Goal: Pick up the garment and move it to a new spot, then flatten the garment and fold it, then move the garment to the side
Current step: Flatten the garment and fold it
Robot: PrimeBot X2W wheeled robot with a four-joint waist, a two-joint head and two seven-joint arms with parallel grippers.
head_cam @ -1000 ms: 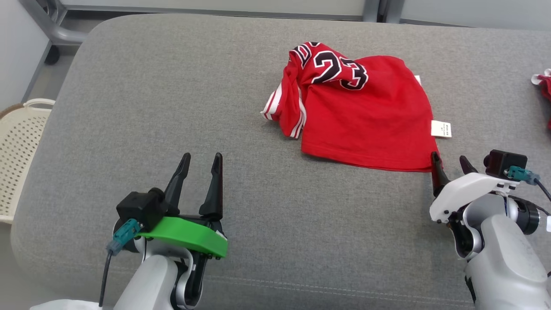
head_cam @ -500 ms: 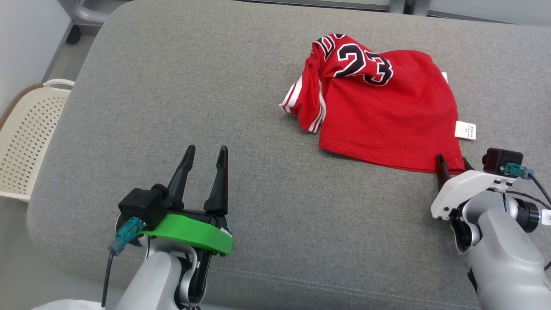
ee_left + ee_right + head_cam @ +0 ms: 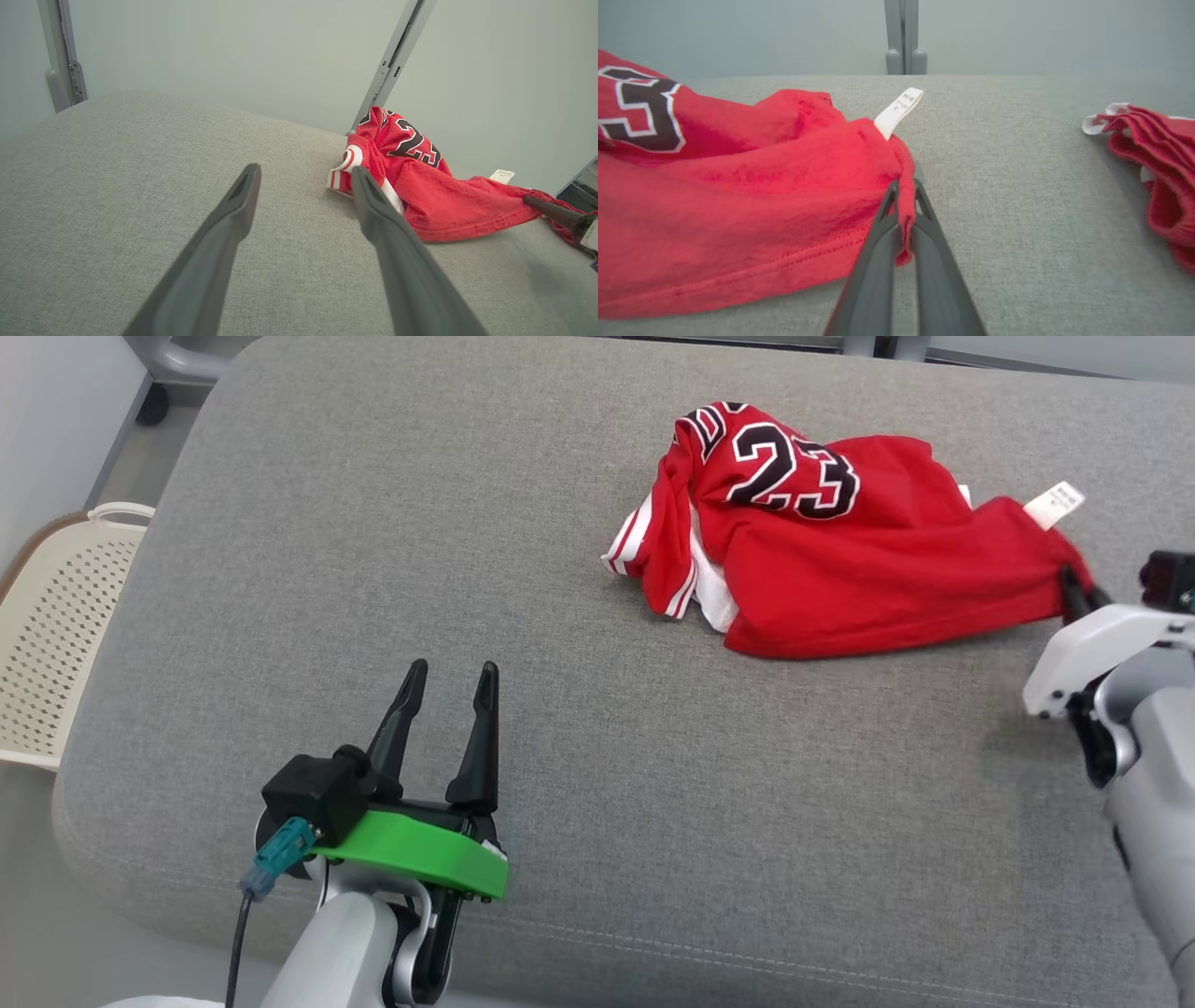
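Note:
The garment, a red jersey with a black, white-outlined 23, lies crumpled on the far right of the grey cushion. Striped sleeve trim shows at its left end and a small white tag sticks up at its right. My right gripper is shut on the garment's right corner and holds it lifted off the cushion; the right wrist view has the red cloth pinched between the fingers. Well apart from the garment, my left gripper hovers open over the cushion's near left with nothing between its fingers.
A second, smaller red cloth with white trim lies on the cushion to the right of my right gripper. A cream perforated basket stands on the floor beyond the cushion's left edge. Grey frame posts rise behind the cushion.
My right gripper has shut on the garment's near right corner and pulled it up and away, stretching the hem and flipping the tag upward. The head view shifted left. The left gripper stayed put.

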